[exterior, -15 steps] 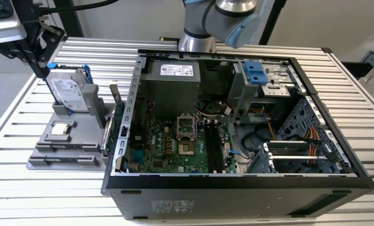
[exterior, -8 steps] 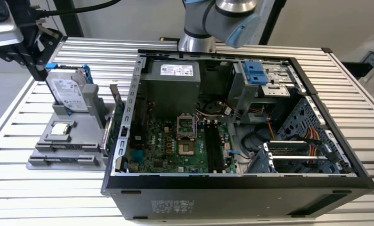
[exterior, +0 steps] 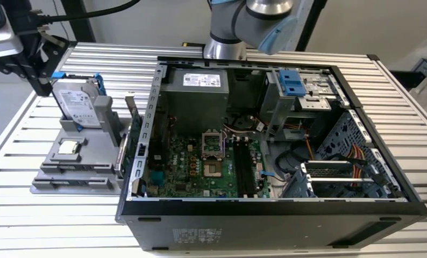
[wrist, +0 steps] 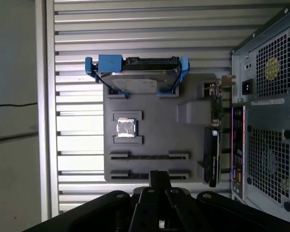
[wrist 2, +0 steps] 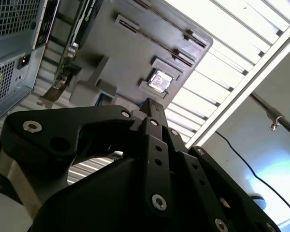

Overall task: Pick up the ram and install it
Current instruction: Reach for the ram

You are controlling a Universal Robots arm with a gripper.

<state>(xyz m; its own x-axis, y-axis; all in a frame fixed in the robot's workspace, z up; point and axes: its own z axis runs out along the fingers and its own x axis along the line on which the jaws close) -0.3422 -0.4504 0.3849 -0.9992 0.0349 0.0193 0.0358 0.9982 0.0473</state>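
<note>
Over slatted metal table point(wrist: 135, 48), hangs with gripper point(wrist: 159, 177) closed on nothing, centred on ram point(wrist: 140, 172) lying crosswise to jaws in grey holder point(wrist: 154, 121)

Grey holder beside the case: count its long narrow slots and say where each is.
2. The first slot lies beside the processor chip, opposite the hard drive; the second slot runs parallel at the edge of the grey holder, nearest the gripper in the first wrist view.

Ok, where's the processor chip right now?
The processor chip sits in the gray holder at the exterior view's left, beside the computer case, between the upright hard drive and the long slots.
</note>
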